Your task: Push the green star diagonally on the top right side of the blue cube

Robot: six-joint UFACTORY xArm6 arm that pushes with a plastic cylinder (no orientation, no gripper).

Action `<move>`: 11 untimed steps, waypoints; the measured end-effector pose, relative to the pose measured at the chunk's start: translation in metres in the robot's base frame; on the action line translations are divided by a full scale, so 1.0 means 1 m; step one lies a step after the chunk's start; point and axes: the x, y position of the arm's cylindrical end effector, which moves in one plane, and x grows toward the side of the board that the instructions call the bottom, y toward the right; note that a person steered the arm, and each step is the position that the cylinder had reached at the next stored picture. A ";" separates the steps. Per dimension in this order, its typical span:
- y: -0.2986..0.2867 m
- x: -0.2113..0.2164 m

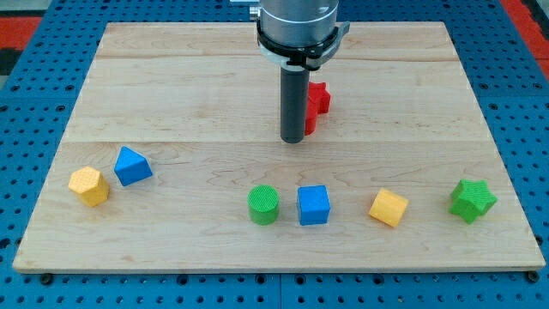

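Green star sits at the board's lower right, well apart from the blue cube. My tip holds nothing, mid-board beside a red block. Approach step: next, travel right of the star.

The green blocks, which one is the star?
The green star sits at the view's far right, pointy-edged. The other green one, the green cylinder, is round and sits just left of the blue cube.
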 end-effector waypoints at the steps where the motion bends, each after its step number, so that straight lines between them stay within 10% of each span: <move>1: 0.021 0.010; 4: 0.327 0.065; 6: 0.268 0.156; 11: 0.131 0.099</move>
